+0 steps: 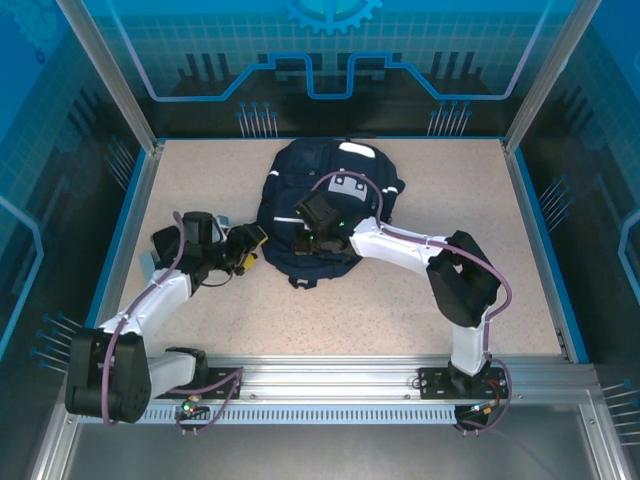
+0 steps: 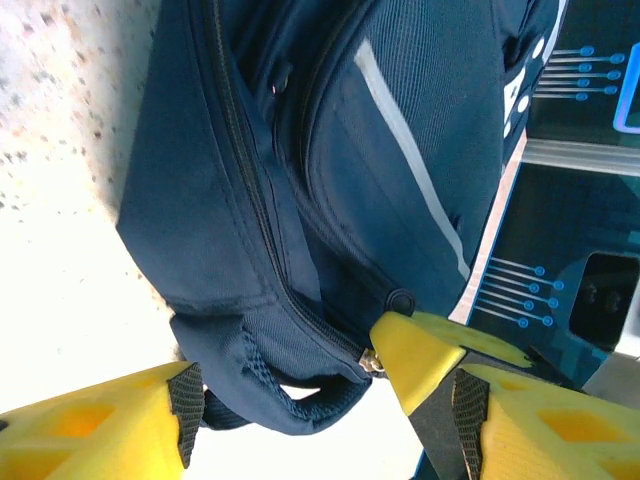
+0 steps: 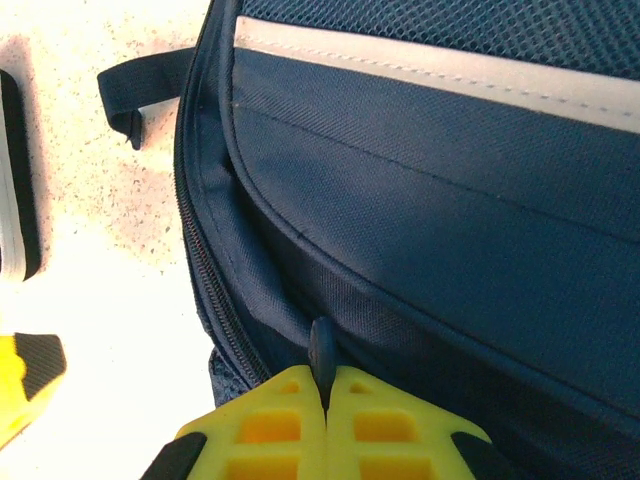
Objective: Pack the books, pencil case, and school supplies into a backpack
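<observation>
One backpack zipper pull (image 3: pixel 322 345) in right end effector (image 3: pixel 326 388); left end effector (image 2: pixel 288 385) agape.

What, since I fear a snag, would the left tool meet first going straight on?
The backpack: its zippered edge sits just ahead of the open left tool's fingers, so it would press into fabric almost at once.

Jaws tight on backpack zipper pull (image 3: pixel 321 352)

Twin white-and-black jointed arms
The white-shelled left arm (image 1: pixel 160 295) and matching right arm (image 1: pixel 395 248) have black joint housings, looping purple cables (image 1: pixel 509 292), and hollow-celled yellow plastic fingers (image 2: pixel 90 420) with black pads (image 2: pixel 185 400).
</observation>
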